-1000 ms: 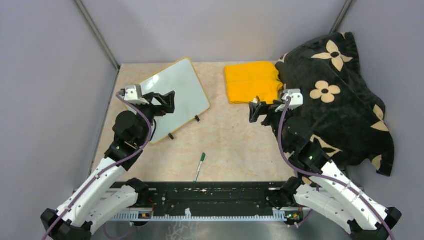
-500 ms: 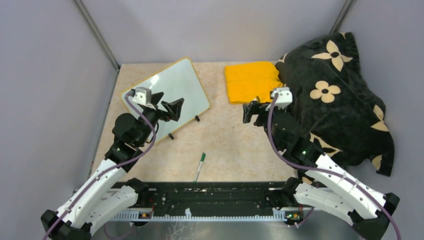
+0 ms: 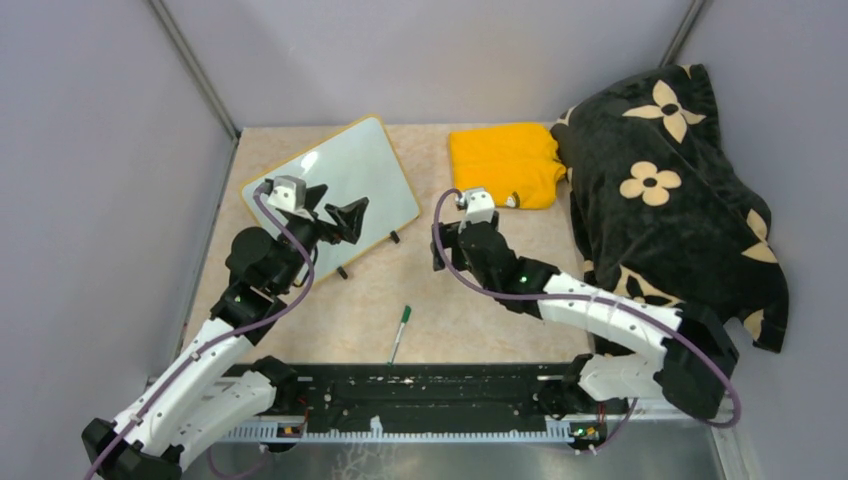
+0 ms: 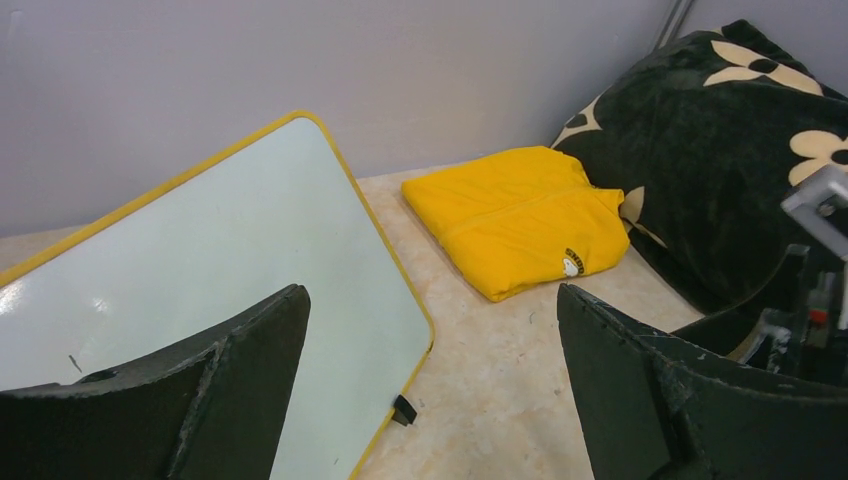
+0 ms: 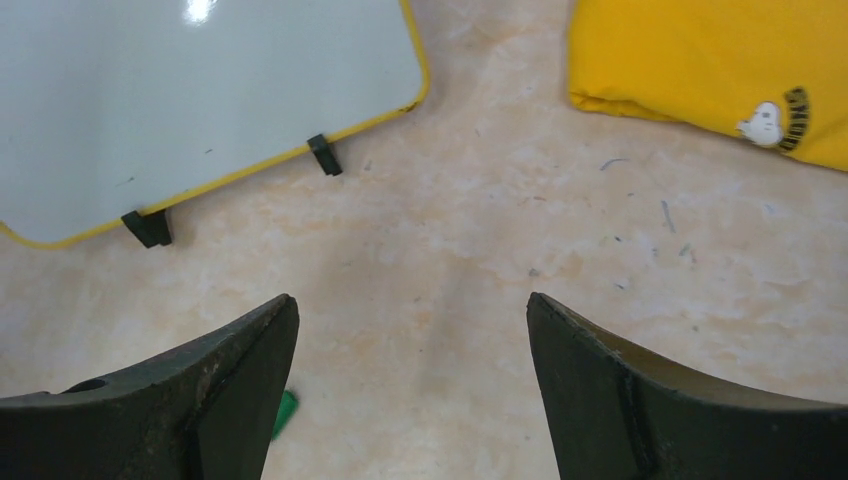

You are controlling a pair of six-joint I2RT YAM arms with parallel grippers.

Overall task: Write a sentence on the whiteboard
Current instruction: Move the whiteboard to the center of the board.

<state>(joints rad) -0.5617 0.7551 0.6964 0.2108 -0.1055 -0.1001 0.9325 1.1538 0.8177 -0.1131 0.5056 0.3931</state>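
Observation:
The whiteboard (image 3: 345, 178) lies tilted at the back left of the table, white with a yellow rim and black clip feet (image 5: 322, 155). Its face is blank (image 4: 200, 250); no sentence shows on it. My left gripper (image 3: 338, 208) hovers open over the board's near right part, and nothing lies between its fingers (image 4: 240, 370). My right gripper (image 3: 445, 255) hangs open above bare table at the middle, right of the board (image 5: 200, 90). A green marker (image 3: 400, 333) lies near the front edge; its tip (image 5: 285, 413) peeks out beside my right gripper's left finger.
A folded yellow cloth (image 3: 503, 165) lies at the back centre. A black blanket with cream flowers (image 3: 680, 190) is heaped along the right side. Grey walls close in the left, back and right. The arms' black base rail (image 3: 420, 400) runs along the front.
My right arm has swung left, from the blanket's edge to the middle of the table. My left gripper shifted slightly right over the board, then stayed still.

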